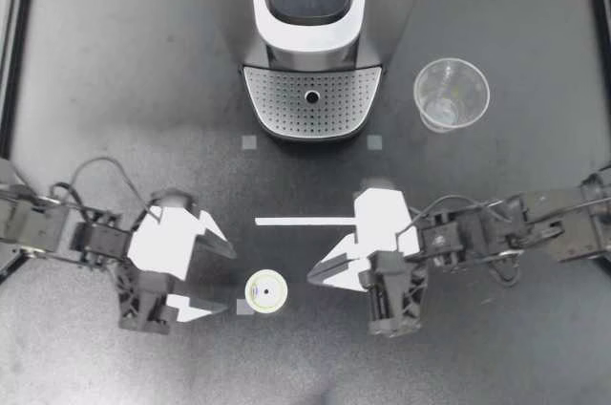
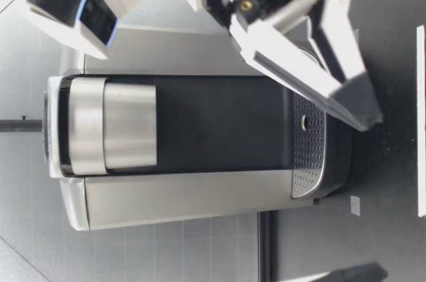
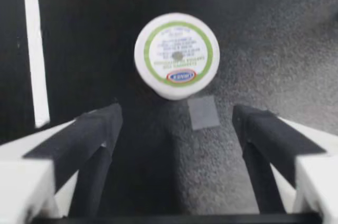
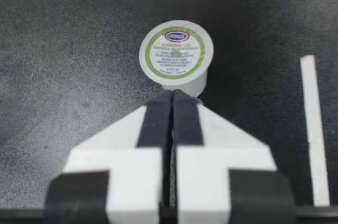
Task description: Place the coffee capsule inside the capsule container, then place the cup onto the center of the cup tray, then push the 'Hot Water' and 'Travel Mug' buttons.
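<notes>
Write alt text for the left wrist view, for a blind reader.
A white, green-ringed coffee capsule stands on the dark table ahead of my open left gripper, in line with the gap between its fingers. A grey square lies beside the capsule; a white tape strip runs off to one side.

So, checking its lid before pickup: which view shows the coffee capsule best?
Left wrist view: the small white round capsule with green-ringed lid looks largest, unblocked. Right wrist view shows it slightly smaller; top view, tiny; low view, nothing.
</notes>
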